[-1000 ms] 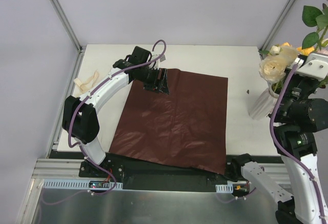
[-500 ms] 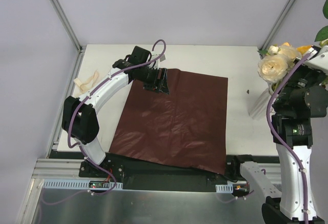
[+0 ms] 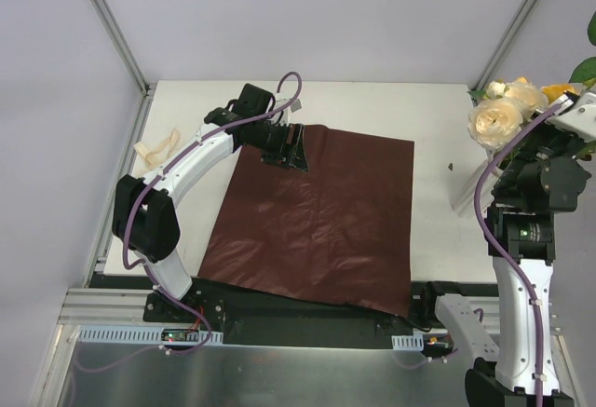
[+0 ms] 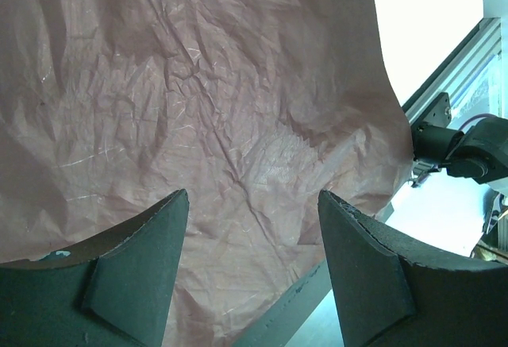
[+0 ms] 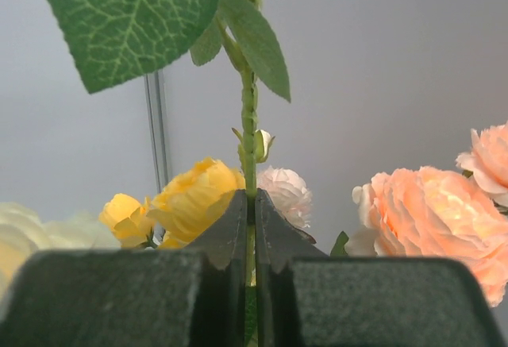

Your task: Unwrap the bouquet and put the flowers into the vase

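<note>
Far left on the white counter (image 3: pixel 186 100), by the frame post: a cream ribbon (image 3: pixel 156 146), limp and looped, lying loose. Next along, the left claw (image 3: pixel 296 154) poised over the far-left corner of the maroon paper (image 3: pixel 317 221), dark fingers spread wide, gripping nothing. Same story from the left wrist: left claw (image 4: pixel 252 200) gaping, two matte black curved fingers (image 4: pixel 127 267) framing the maroon paper (image 4: pixel 198 85), thin and crinkled all over, fine pale crease lines catching the light. Sheet spread flat, roughly square, near edge overhanging the counter's front onto the black rail. Fingertips touching the sheet or just above it? Neither: well above it.

Over to the right: only a sliver of the white vase (image 3: pixel 462 196) peeking out beside the right arm (image 3: pixel 521 239), ribs and rim blocked from view. Directly above it, the flowers (image 3: pixel 498 114): full, ruffled cream roses, a dab of yellow behind, a green leaf cut off by the picture's edge. Through the right wrist camera, right claw (image 5: pixel 251 204) pinched tight on a thin green stem (image 5: pixel 249 117), upright between the pads. Broad veined leaf (image 5: pixel 127 13) overhead, cropped at the top. Yellow roses (image 5: pixel 194 200) left of the stem, a small pale bloom just behind it, a frilly peach rose (image 5: pixel 429 212) far right. Stem ends hidden below the fingers, so inside the vase or clear of it, impossible to say.
</note>
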`<state>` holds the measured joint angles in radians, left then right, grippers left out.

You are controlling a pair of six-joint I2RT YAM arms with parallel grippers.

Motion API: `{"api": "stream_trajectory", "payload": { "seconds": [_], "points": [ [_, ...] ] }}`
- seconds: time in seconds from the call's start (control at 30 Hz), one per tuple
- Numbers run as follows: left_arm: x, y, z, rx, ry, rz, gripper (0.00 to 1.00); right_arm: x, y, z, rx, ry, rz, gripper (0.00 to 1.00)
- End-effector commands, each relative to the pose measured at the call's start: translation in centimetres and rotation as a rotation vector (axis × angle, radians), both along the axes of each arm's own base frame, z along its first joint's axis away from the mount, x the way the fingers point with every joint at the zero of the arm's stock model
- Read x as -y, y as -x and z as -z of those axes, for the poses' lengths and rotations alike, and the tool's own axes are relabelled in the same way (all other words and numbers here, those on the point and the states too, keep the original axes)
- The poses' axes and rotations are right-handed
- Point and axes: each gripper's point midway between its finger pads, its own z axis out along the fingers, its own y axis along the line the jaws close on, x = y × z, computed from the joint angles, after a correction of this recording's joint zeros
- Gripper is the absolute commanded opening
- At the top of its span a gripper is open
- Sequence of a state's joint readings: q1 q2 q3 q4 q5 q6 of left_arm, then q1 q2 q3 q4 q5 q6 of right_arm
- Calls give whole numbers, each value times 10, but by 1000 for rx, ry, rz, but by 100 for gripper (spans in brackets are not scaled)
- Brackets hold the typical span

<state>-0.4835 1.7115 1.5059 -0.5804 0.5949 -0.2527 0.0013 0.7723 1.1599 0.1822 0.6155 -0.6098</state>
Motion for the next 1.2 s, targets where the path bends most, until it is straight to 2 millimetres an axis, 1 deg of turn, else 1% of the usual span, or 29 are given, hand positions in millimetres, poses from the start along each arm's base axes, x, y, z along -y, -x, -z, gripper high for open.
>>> {"api": "stream_trajectory", "payload": {
  "seconds": [0.0,0.07,0.1,0.17,0.27,0.3,0.33,0.43,0.47,0.67,0.7,0.77,0.8,0.87,0.9,0.97,1.0,1.03,1.07,1.1,1.13,1.17],
  "points": [
    [0,8,-26,45,55,12,66,1,9,-13,130,-27,-21,1],
    [1,9,-27,45,59,15,66,2,12,-11,148,-39,-25,0],
    [1,9,-28,48,60,15,66,4,10,-5,138,-44,-18,0],
    [1,9,-29,49,63,15,66,6,11,1,143,-60,-8,1],
    [1,10,-29,47,65,15,71,11,12,14,137,-78,6,0],
    [1,9,-30,46,66,13,80,13,12,18,134,-84,14,1],
    [1,10,-30,44,66,14,82,13,12,26,127,-90,14,0],
    [1,11,-31,44,71,16,84,15,13,35,128,-106,18,1],
    [1,11,-32,45,72,16,85,16,12,41,118,-110,22,2],
    [1,12,-32,47,73,18,87,13,10,63,83,-137,1,15],
    [1,12,-33,48,76,20,87,13,8,71,63,-140,-3,17],
    [1,12,-34,48,76,18,87,13,10,76,68,-160,-4,18],
    [1,13,-34,47,77,18,87,12,8,85,50,-167,-6,20],
    [1,12,-34,48,77,19,87,11,10,89,51,-184,-13,23],
    [1,13,-35,49,79,18,87,11,11,95,34,-192,-12,29],
    [2,13,-35,50,80,19,88,10,14,99,33,-215,-18,36],
    [2,13,-36,51,82,20,88,9,14,106,0,-227,-19,41],
    [2,13,-36,52,82,23,88,9,17,104,1,-239,-21,43],
    [2,14,-36,51,84,25,88,7,17,107,-6,-258,-28,46],
    [2,14,-36,48,84,24,88,7,19,116,-52,-274,-23,48],
    [2,14,-37,54,85,25,88,7,22,116,-56,-283,-20,49],
    [2,14,-36,52,84,23,88,6,24,120,-68,-292,-21,52]
  ]
}}
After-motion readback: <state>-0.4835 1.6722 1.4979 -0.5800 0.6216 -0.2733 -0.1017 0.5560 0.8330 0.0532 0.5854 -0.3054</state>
